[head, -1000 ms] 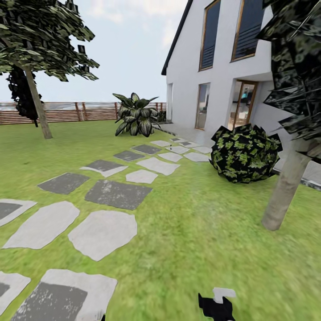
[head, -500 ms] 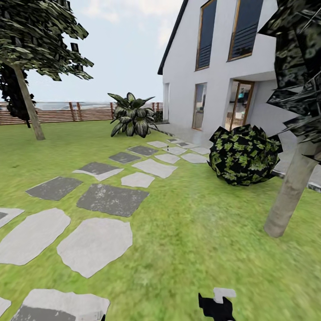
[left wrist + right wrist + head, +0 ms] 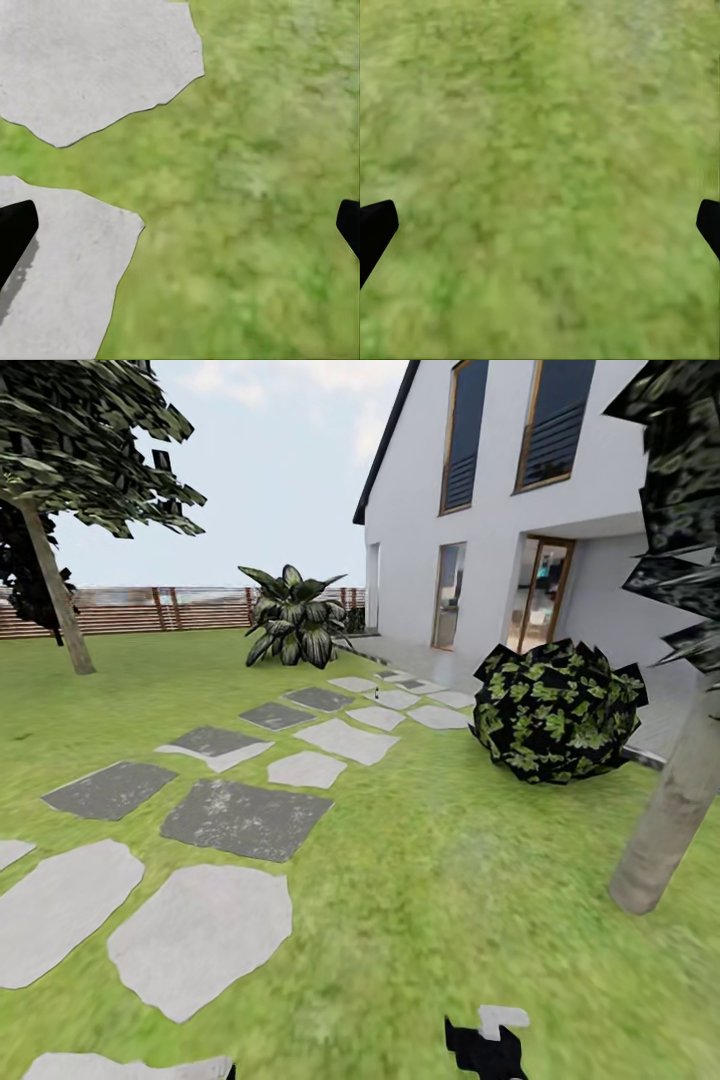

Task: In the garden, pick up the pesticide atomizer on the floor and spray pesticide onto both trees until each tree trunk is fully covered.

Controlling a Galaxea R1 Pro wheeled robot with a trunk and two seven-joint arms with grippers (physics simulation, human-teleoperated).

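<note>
Head view: we log the pesticide atomizer (image 3: 377, 687) far off on the stepping stones (image 3: 245, 818); tree trunks (image 3: 671, 818) right, (image 3: 59, 600) left.
Left wrist: left gripper (image 3: 180, 229) fingers apart over lawn (image 3: 255, 187).
Right wrist: right gripper (image 3: 540, 225) likewise apart.

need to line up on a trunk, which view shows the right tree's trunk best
The head view: the trunk rises tilted from the lawn at the frame's right edge, beside the bush. Both wrist views look down at ground: grass under the right, grass and paving stones under the left.
</note>
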